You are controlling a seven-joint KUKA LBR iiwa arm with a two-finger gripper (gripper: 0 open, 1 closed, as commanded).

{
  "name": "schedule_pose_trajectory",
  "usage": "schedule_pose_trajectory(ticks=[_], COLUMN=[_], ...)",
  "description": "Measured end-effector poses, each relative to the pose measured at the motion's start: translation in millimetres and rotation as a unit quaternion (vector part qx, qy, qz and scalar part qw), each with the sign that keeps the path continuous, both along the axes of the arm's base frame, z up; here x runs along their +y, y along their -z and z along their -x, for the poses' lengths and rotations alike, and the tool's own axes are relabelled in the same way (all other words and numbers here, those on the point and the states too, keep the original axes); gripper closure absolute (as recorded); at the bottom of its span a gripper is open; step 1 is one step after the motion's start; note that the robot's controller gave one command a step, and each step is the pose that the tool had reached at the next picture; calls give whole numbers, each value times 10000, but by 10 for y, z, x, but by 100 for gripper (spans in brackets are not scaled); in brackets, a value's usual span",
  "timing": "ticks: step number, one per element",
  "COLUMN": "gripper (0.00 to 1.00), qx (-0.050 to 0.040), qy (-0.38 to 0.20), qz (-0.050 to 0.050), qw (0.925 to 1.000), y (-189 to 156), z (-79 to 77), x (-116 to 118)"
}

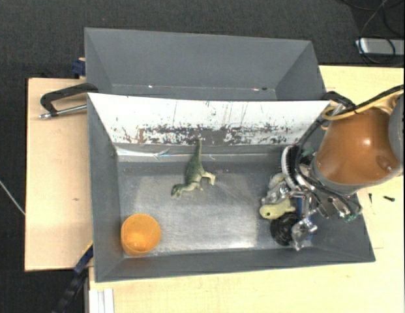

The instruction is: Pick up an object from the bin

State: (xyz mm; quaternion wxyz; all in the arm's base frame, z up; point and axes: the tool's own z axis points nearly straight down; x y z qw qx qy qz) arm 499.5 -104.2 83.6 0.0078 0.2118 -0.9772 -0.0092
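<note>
Pale yellow toy (pixel 275 209) in the bin's (pixel 103 194) near right corner, by the gripper (pixel 300 223), looks light and stiff; take its narrow middle. Jaws' spread: cannot tell.

The arm's wrist wears a glossy, rounded orange-brown cover (pixel 355 152), black and yellow cables (pixel 362 103) looping over it, above a cluttered silver-and-black gripper (pixel 299 230) with small blue parts.

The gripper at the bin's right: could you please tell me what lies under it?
Under the gripper, a pale yellow object and a round black object peek out at its left. The gripper covers the rest of both and anything else beneath.
</note>
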Motion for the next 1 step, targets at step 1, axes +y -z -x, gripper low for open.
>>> schedule_pose_trajectory(ticks=[1], gripper=[100], qx=[-174], qy=[-2111], qz=[67], qw=[9773], y=[-2152], z=[-395], x=[-81])
